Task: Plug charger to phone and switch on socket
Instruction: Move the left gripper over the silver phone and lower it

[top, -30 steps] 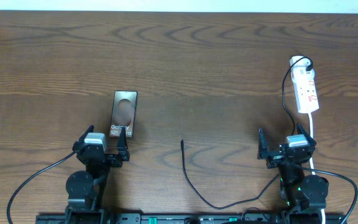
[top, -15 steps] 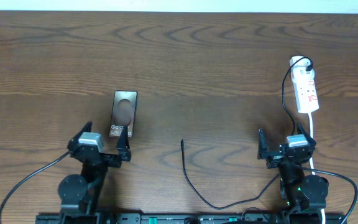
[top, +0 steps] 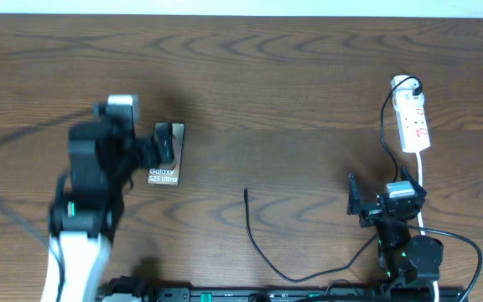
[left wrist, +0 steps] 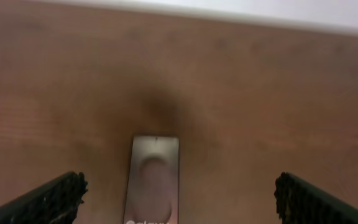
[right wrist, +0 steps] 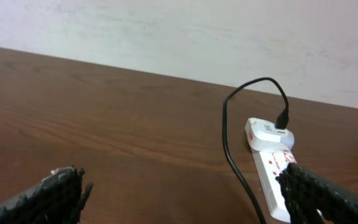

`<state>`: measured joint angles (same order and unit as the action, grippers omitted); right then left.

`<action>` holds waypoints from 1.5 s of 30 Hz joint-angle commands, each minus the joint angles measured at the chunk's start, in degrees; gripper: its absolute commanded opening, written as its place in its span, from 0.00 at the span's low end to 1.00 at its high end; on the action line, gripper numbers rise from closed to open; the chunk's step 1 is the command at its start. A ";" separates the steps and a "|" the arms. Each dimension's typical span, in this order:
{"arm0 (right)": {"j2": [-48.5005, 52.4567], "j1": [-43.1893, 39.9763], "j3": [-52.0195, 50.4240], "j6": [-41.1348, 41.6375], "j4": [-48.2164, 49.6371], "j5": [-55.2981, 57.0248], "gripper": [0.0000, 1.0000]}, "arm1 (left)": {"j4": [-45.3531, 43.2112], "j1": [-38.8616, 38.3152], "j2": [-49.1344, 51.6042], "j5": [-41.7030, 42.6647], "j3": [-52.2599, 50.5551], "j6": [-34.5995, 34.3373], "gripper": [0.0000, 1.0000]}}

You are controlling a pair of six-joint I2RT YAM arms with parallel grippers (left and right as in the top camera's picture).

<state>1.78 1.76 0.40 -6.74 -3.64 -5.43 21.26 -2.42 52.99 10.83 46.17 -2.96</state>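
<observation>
The phone (top: 166, 168) lies flat on the table at the left, with its white "Galaxy" lettering at the near end. It also shows in the left wrist view (left wrist: 153, 180), between the fingers and below them. My left gripper (top: 153, 147) is raised over it, open wide and empty (left wrist: 179, 202). The charger cable's plug tip (top: 246, 193) lies loose at the table's middle. The cable runs to the socket (top: 413, 124) at the far right, which also shows in the right wrist view (right wrist: 272, 168). My right gripper (top: 381, 191) is open and empty (right wrist: 185, 199), near the front edge.
The socket's thick white cord (top: 423, 180) runs down past the right arm. The black cable (right wrist: 234, 155) loops up into the socket's far end. A pale wall borders the table's far edge.
My left arm has swung up and forward from its rest pose at the front edge, now blurred over the phone. The right arm, cable, phone and socket have not moved.
</observation>
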 commanded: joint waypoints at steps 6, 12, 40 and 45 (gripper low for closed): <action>-0.15 0.44 -0.09 -0.63 -0.28 0.39 0.99 | 16.68 0.09 29.59 0.13 24.11 0.31 0.99; -0.15 0.44 -0.09 -0.63 -0.28 0.39 0.99 | 20.96 0.09 37.35 0.13 24.09 0.33 0.99; -0.15 0.44 -0.09 -0.63 -0.28 0.39 0.99 | 23.61 0.00 43.50 -5.35 23.32 2.05 0.98; -0.15 0.44 -0.09 -0.63 -0.28 0.39 0.99 | 23.67 -0.09 47.21 -5.31 23.32 2.49 0.98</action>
<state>1.80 1.76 0.38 -6.74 -3.68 -5.30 44.64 -2.42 97.47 6.68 69.47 -1.63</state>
